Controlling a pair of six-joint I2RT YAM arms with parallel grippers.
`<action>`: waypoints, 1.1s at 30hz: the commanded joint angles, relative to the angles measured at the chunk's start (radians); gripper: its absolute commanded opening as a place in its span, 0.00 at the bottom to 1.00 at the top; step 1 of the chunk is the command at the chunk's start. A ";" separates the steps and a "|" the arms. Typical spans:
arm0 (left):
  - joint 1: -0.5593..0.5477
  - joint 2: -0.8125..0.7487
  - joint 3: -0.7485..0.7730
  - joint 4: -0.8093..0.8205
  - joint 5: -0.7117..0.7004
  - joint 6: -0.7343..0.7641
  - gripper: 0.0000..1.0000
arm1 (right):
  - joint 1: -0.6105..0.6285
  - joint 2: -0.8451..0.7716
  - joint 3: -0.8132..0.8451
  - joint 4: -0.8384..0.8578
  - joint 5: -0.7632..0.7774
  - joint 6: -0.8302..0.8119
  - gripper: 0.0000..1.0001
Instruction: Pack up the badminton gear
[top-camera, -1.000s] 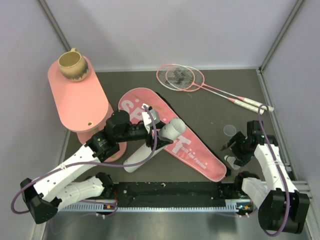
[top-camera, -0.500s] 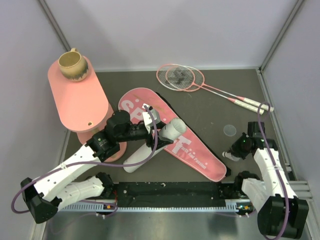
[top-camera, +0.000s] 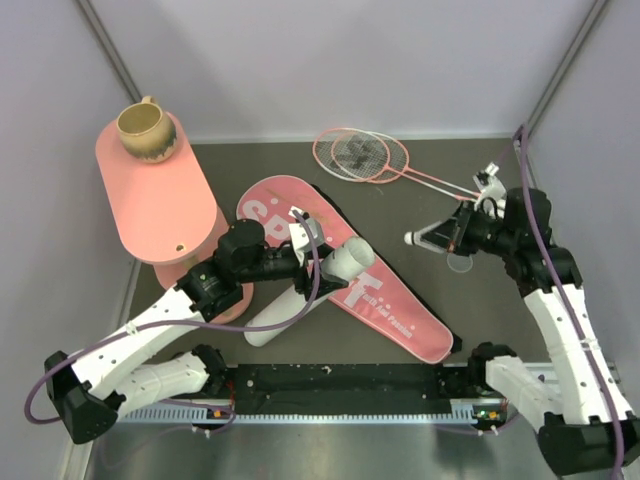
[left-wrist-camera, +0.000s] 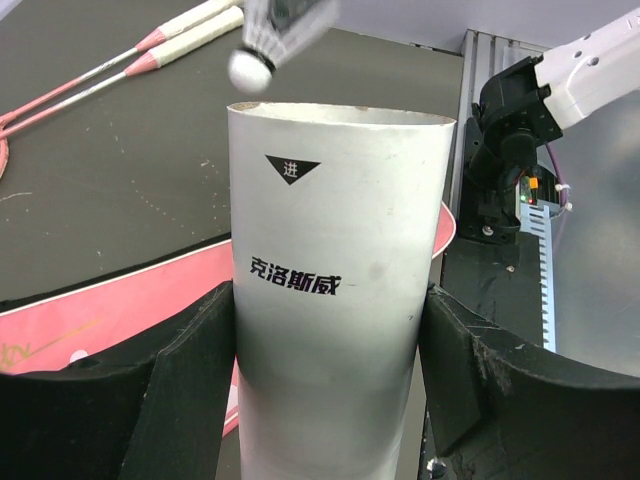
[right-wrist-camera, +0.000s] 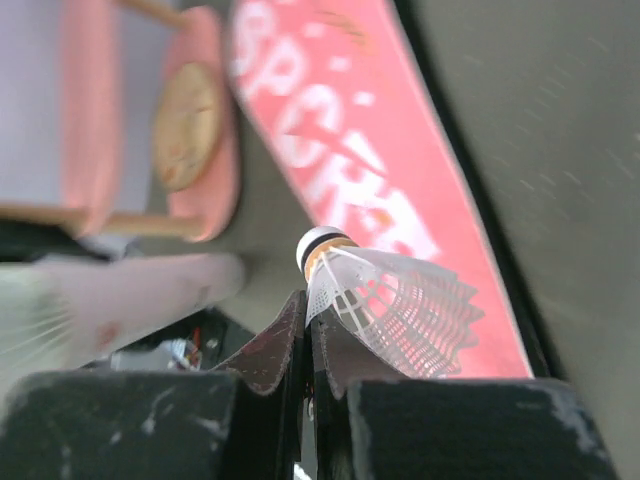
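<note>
My left gripper (top-camera: 305, 256) is shut on the long white tube (top-camera: 305, 290), which lies slanted across the pink "SPORT" bag (top-camera: 395, 305) with its open end (top-camera: 347, 258) pointing right. In the left wrist view both pads (left-wrist-camera: 190, 390) press the tube (left-wrist-camera: 335, 230). My right gripper (top-camera: 447, 233) is shut on the skirt of a white shuttlecock (top-camera: 424, 238), held in the air right of the tube's mouth, cork end toward it. The shuttlecock (right-wrist-camera: 390, 300) sits pinched at my right gripper (right-wrist-camera: 312, 325). It also shows above the tube's rim as a shuttlecock (left-wrist-camera: 270, 30). Two pink rackets (top-camera: 365, 157) lie crossed at the back.
A pink oval table (top-camera: 165, 205) with a tan mug (top-camera: 146, 131) stands at the left. A small clear disc (top-camera: 460, 262) lies on the dark mat under my right arm. Grey walls close the back and sides; a black rail (top-camera: 340, 385) runs along the near edge.
My right gripper shut on the shuttlecock at the front right, then rose and swung back and left toward the tube's open end. The left arm and tube stayed put.
</note>
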 joint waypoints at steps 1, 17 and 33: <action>-0.002 -0.003 0.028 0.061 0.022 -0.010 0.02 | 0.132 0.039 0.206 0.069 -0.156 -0.059 0.00; -0.003 0.002 0.028 0.060 0.025 -0.005 0.02 | 0.545 0.165 0.380 0.067 -0.136 -0.070 0.00; -0.005 -0.004 0.028 0.060 0.023 -0.001 0.02 | 0.513 0.080 0.389 0.073 0.047 -0.044 0.75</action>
